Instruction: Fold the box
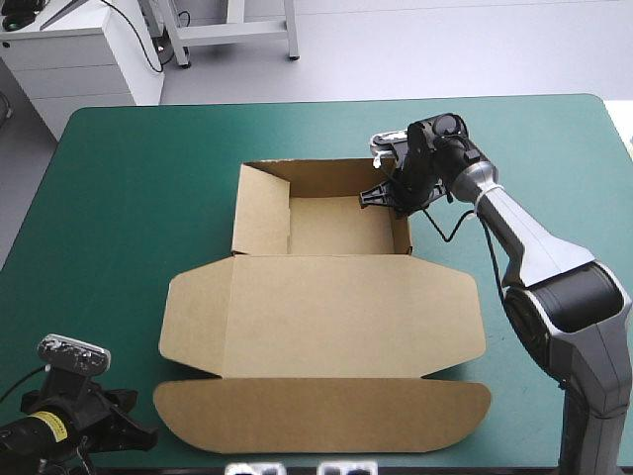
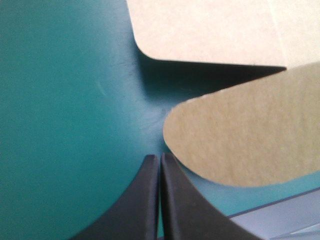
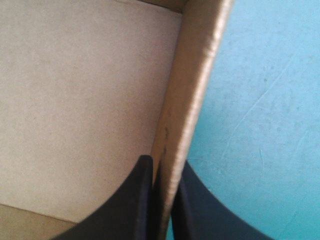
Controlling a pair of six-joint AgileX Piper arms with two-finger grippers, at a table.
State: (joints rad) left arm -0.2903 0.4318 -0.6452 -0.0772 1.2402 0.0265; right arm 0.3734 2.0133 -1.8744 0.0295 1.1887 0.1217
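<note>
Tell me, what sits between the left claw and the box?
Nothing but bare teal-green cover: in the left wrist view the left claw nearly reaches the box.

Brown cardboard box (image 1: 326, 317), die-cut sheet, part-formed, sits mid-bench (image 1: 129, 178), square to the edges. Far half is an open tray (image 1: 331, 226): far wall (image 1: 326, 176) and right wall (image 1: 401, 236) upright, left wall (image 1: 260, 213) splayed outward. Near half is the lid panel (image 1: 336, 327), raised off the teal-green cover, a rounded side flap (image 1: 193, 322) on each end. Long rounded tuck flap (image 1: 326, 416) lies flat at the near edge, its left end (image 2: 240, 140) slightly raised. Right wall's top edge (image 3: 192, 90) is a doubled fold.
</note>
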